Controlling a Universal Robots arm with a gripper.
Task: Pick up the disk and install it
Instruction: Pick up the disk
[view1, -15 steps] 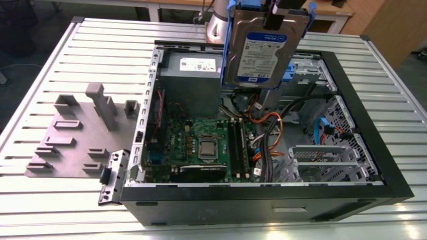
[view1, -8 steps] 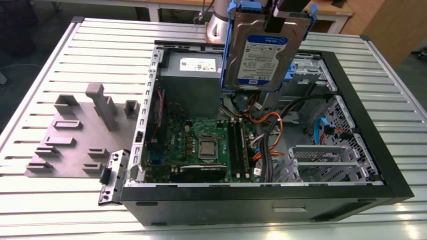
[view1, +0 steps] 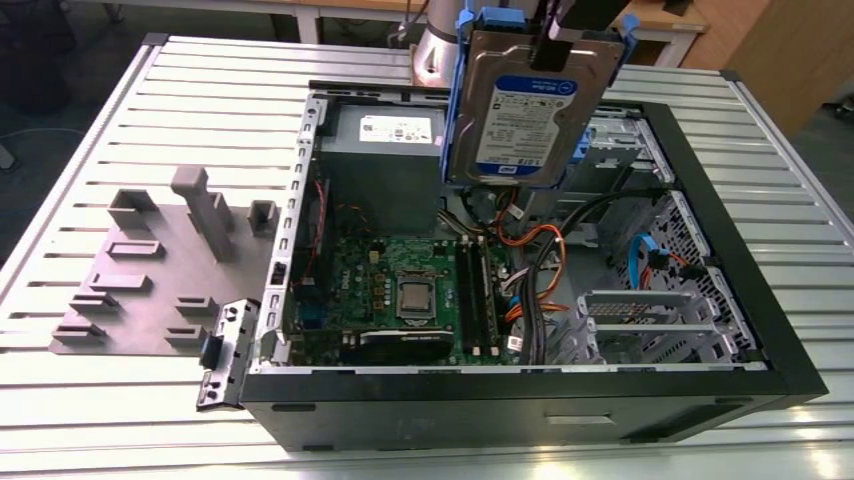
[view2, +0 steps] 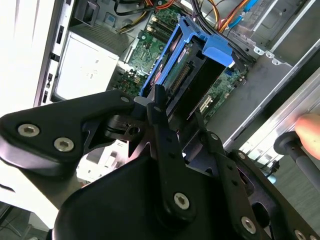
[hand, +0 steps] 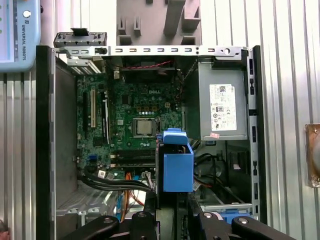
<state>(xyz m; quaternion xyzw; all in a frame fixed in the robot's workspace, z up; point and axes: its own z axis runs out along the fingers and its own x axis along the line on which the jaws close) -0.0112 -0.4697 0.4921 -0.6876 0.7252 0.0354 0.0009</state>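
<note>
The gripper (view1: 561, 42) has its fingers (view2: 162, 125) closed on one short edge of the disk (view1: 527, 110), one on each flat side. The disk hangs on end in the air over the open computer case (view1: 534, 405). In the exterior view its white-and-blue label faces the camera and the blue carrier rail frames its edges. The disk touches nothing inside the case. In the first wrist view the carrier's blue end (hand: 175, 167) shows over the case interior, between the motherboard (hand: 132, 120) and the grey power supply (hand: 222, 107). The case lies on its side on a slatted metal surface (view1: 200, 90). A grey fixture plate (view1: 147, 290) with upright blocks sits beside it, on the exterior view's left.
</note>
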